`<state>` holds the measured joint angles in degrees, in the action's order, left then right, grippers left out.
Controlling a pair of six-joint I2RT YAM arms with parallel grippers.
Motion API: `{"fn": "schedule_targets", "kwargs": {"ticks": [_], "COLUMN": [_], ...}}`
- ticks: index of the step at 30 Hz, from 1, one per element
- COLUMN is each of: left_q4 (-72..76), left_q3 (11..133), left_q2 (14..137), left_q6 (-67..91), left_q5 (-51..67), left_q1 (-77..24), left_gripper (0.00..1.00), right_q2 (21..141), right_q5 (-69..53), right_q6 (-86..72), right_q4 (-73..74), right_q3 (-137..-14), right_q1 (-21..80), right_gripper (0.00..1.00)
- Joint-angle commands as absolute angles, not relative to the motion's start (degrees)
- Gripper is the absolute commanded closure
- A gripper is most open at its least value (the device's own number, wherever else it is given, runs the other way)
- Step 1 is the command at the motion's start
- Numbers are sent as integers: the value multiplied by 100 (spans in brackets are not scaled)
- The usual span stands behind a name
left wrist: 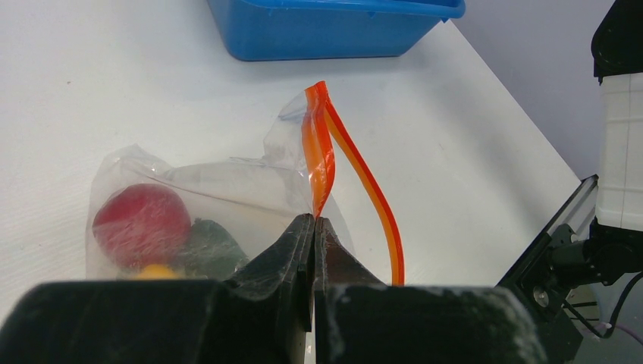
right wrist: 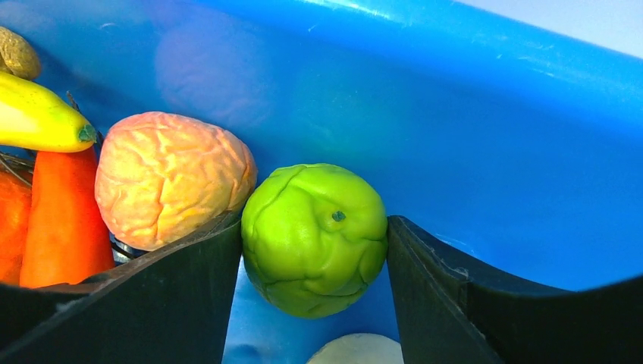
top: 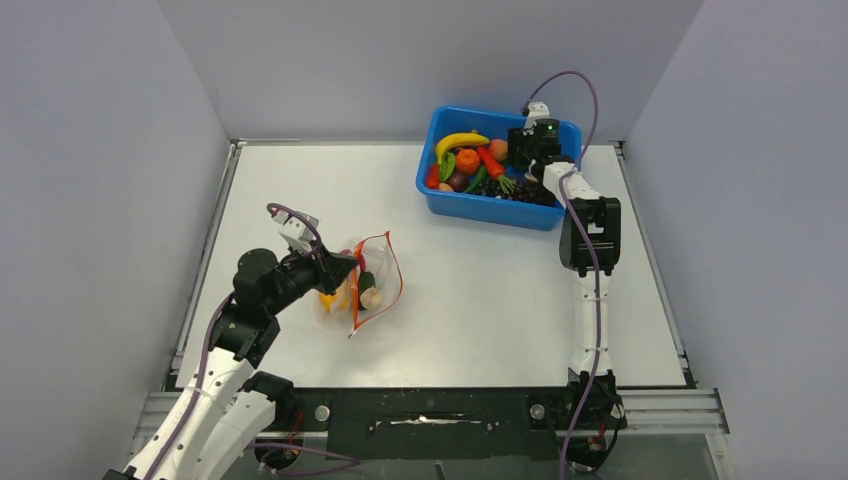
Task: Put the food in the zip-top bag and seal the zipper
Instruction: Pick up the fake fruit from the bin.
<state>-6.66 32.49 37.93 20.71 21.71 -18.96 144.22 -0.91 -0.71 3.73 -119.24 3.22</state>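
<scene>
The left gripper (left wrist: pixel 313 227) sits closest to the lens. Its two black fingers are pressed fully together, pinching one lip of the zip-top bag (left wrist: pixel 220 189) just below the zipper (left wrist: pixel 318 152). The pinch seems meant to lift that lip and keep the mouth gaping. One run of the orange-red strip stands up from the fingertips while the other bows away to the right, leaving a loop-shaped opening between them.

The bag lies on the left part of the table (top: pixel 480 290), close to the left arm. A red apple (left wrist: pixel 140 224), a dark green piece (left wrist: pixel 208 246) and a sliver of something yellow (left wrist: pixel 155 271) are bunched in its closed end, so some food is already loaded. The zipper is not sealed.

Bare tabletop separates the bag from the blue bin (top: pixel 490 210) at the back, right of centre, well apart from it.

Inside the bin, the right gripper (right wrist: pixel 312 227) has its fingers spread about as wide as the green round fruit (right wrist: pixel 303 258), one against each flank. It looks gripped, though the fruit sits low by the bin's back wall. A peach (right wrist: pixel 170 178) leans on the left finger and touches the fruit. A carrot (right wrist: pixel 64 212) and a banana (right wrist: pixel 38 117) crowd in beyond it, so a lift may well nudge the peach.

The mouth held open is narrow and floppy, which is the likely obstacle at the drop.
</scene>
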Motion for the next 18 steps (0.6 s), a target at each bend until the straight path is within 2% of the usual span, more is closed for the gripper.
{"fn": "schedule_targets", "kwargs": {"ticks": [1, 10, 18], "left_q4": [-347, -435, -446], "left_q3": [3318, 3326, 3310], "left_q2": [3726, 3744, 3683], "left_q6": [2008, 1943, 1951], "left_q5": [2269, 2200, 2167], "left_q1": [-1857, -1857, -1863], "left_gripper": [100, 100, 100], "right_q2": [14138, 13617, 12708], "right_q5": [-127, -157, -125], "right_q6": [-9, -117, -255], "right_q4": [44, 109, 171], "right_q3": [-11940, -11592, -10697], "right_q1": [265, 264, 265], "right_gripper": [48, 55, 57]}}
